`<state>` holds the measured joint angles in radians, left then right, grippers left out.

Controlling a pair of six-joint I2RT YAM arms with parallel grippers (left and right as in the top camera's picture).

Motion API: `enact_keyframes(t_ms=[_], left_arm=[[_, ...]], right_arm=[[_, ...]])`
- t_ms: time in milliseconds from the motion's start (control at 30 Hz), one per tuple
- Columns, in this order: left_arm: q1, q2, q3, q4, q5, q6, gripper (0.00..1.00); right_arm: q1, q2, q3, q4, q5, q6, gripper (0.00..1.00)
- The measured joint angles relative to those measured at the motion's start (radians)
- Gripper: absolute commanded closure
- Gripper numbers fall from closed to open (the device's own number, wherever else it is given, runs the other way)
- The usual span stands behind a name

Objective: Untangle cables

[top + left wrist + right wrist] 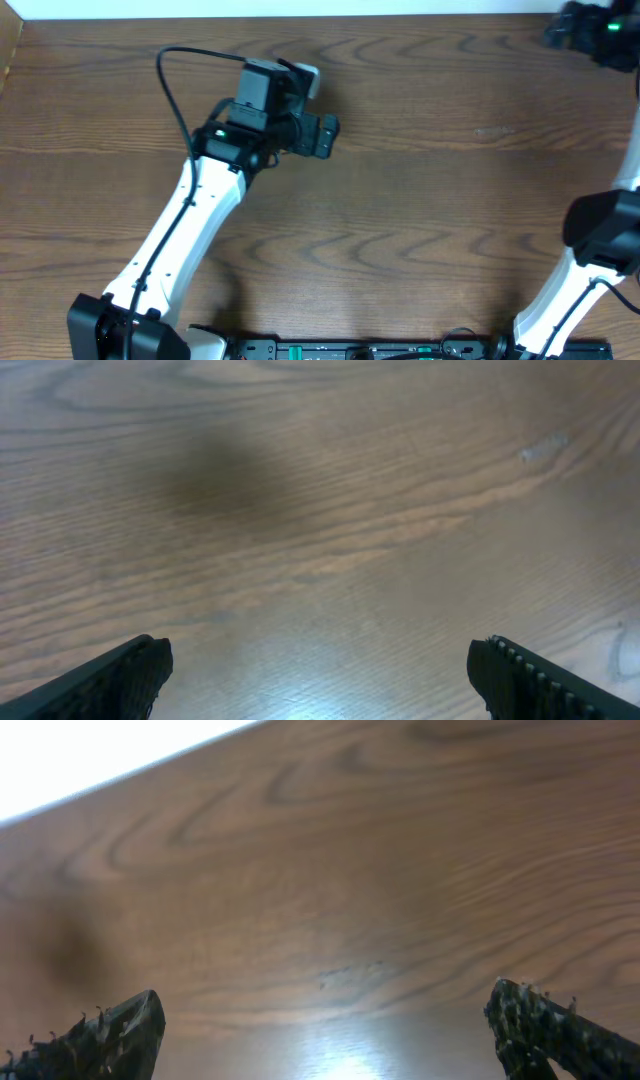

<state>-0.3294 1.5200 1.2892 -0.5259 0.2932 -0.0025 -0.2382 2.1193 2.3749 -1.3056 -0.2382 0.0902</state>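
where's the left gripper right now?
Overhead view: the left gripper sits upper left of centre over the wooden table, fingers open, nothing between them.

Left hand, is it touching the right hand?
Apart. Overhead shows the left hand mid-table and the right hand far off in the corner, bare table between.

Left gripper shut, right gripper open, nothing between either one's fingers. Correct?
Not quite. The left gripper is open, not shut: the left wrist view shows its fingers wide apart, with only the wooden table between them. The rest holds: the right gripper is open, and nothing sits between either one's fingers.
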Motion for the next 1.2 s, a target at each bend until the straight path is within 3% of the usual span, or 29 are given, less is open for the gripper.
enact_keyframes(t_ms=[433, 833, 1200], left_arm=[[0.131, 0.0, 0.0, -0.024, 0.041, -0.005, 0.0], [0.133, -0.005, -0.005, -0.132, -0.101, -0.017, 0.0], [0.147, -0.255, -0.154, -0.056, -0.117, 0.007, 0.0]], right_arm=[[0.224, 0.0, 0.0, -0.17, 0.124, 0.037, 0.01], [0.409, 0.0, -0.001, -0.189, 0.383, 0.134, 0.01], [0.419, -0.033, -0.007, -0.169, 0.395, 0.115, 0.01]])
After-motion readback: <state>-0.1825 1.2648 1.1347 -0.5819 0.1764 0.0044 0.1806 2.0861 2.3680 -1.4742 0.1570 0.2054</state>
